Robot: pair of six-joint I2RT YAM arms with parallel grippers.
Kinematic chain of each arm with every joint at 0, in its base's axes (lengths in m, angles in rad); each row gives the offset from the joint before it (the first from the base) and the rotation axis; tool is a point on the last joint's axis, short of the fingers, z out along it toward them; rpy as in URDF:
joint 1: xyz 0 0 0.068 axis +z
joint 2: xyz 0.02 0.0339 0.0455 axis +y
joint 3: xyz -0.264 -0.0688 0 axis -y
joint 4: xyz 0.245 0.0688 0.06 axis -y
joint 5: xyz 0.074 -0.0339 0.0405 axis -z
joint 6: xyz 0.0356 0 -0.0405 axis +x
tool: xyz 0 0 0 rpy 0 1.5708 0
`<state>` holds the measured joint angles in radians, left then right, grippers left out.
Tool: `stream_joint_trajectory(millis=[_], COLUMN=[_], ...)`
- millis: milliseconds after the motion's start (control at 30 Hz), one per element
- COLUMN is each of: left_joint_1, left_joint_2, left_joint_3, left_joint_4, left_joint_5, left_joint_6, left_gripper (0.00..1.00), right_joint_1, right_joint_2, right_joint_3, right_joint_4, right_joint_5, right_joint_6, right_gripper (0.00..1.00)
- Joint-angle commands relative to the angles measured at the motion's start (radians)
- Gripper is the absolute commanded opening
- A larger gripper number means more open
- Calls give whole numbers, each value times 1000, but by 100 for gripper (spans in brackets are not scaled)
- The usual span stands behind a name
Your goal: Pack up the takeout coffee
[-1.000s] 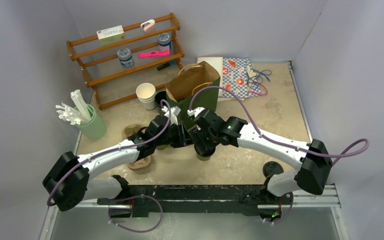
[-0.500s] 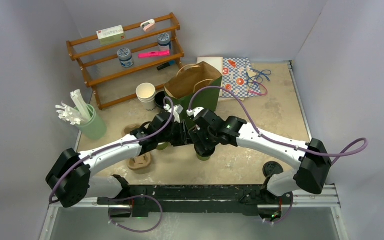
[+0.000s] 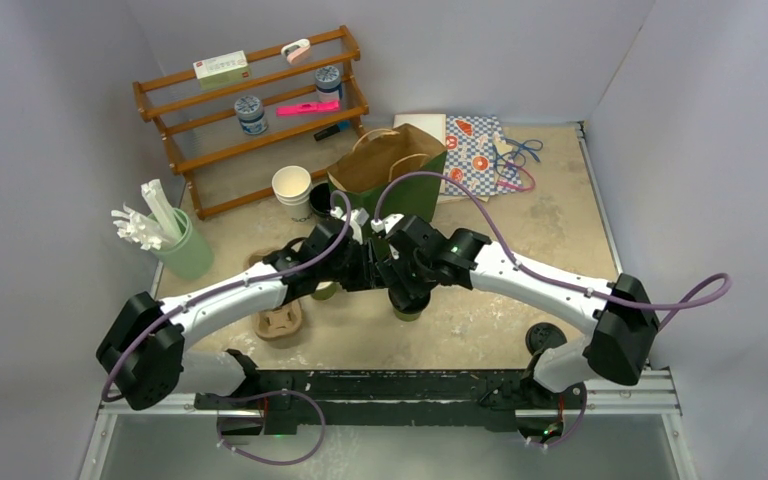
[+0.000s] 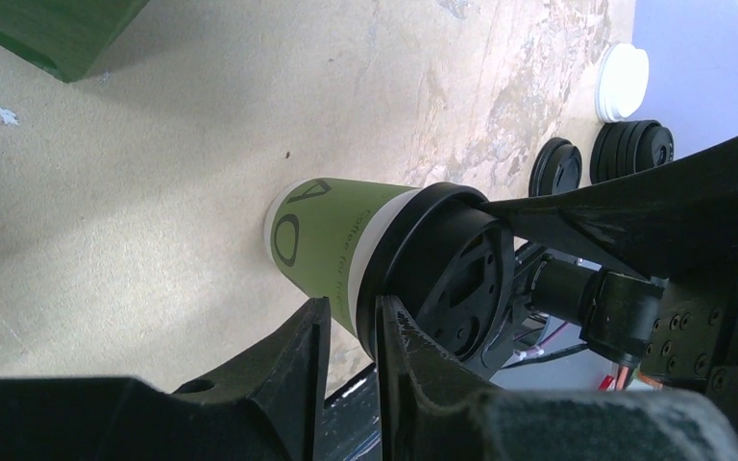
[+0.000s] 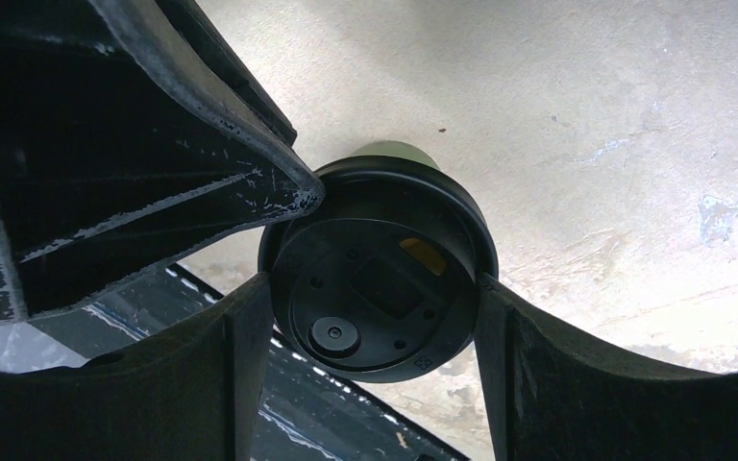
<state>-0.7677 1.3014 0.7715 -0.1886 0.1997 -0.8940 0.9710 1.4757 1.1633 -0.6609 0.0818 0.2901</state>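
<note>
The takeout coffee (image 4: 332, 240), an olive-green cup with a black sip lid (image 5: 380, 283), stands on the table at the centre front (image 3: 407, 313). My right gripper (image 5: 375, 307) comes down over it from above. Its two fingers press on opposite sides of the lid. My left gripper (image 4: 354, 312) reaches in from the left, nearly closed, and its fingertips straddle the lid's rim. One left fingertip (image 5: 293, 197) touches the lid's top edge. In the top view both grippers (image 3: 392, 280) meet over the cup and hide most of it.
A green-and-brown paper bag (image 3: 385, 170) stands open just behind the grippers. A lidless green cup (image 3: 325, 291) sits under my left arm, near a cardboard carrier (image 3: 280, 322). White (image 3: 292, 190) and black (image 3: 318, 200) cups, a utensil holder (image 3: 182, 250), a shelf (image 3: 250, 110) and spare lids (image 4: 634, 149) surround.
My left arm has shifted slightly, keeping its gripper against the cup's lid. The right gripper and the cup have stayed put.
</note>
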Motion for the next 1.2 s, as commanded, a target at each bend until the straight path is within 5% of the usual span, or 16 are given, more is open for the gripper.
stream_joint_trajectory(millis=[0,267,767,1167], left_joint_1=[5,5,5,-12], left_joint_2=[65,34,-236,-246], left_joint_3=[-24,-14,22,-202], left_joint_4=[-184,-172,-179,205], left_joint_5=[-48,-27,-1,118], left_joint_6=[72,63,-10,-110], left_gripper=[25,27,47,46], right_joint_1=[21,21,21,43], right_joint_2=[111,45,-133,-338], right_joint_3=[-80,-54,-4,-215], right_joint_4=[-116,-121,-175,120], right_joint_5=[-195,-112,-62,-164], right_joint_6=[-12,6,-146,-483], right_gripper=[55,54,55,54])
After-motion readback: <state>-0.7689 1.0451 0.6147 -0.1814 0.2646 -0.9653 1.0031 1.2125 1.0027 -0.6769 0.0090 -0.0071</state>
